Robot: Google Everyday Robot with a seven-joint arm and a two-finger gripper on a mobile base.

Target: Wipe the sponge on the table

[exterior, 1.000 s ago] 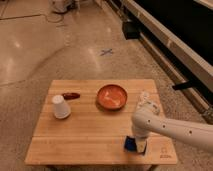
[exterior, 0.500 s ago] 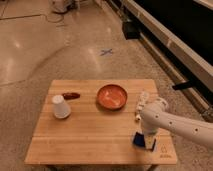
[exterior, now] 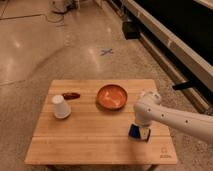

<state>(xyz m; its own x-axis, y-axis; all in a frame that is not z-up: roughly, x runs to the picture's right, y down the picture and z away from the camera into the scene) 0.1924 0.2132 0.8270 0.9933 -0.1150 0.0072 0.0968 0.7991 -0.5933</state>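
Since a second ago my pincer (exterior: pixel 141 127) and the sponge (exterior: pixel 135 131) have slid together from close to the near edge up toward 12 o'clock, with a slight drift to the right. Right now the pincer is pinched shut on the sponge, holding it down on the tabletop (exterior: pixel 90 137) at roughly 4 o'clock from the middle of the board, with my arm coming in from 3 o'clock. As far as I can tell the sponge's dark blue side faces left and a paler bit shows on the right. So what could bite me from here? The orange bowl (exterior: pixel 111 96) sits near, at about 11 o'clock from the sponge, so a long stroke that way would shove it or clip its rim. The right edge at 3 o'clock is also close, and a sideways swipe could carry the sponge off the wood. It's a soft block too, so leaning on it too hard might fold it or squeeze it out of my grip. The white cup (exterior: pixel 61 106) and the little dark red thing (exterior: pixel 71 95) are well apart at 9 to 10 o'clock, so no worries there.
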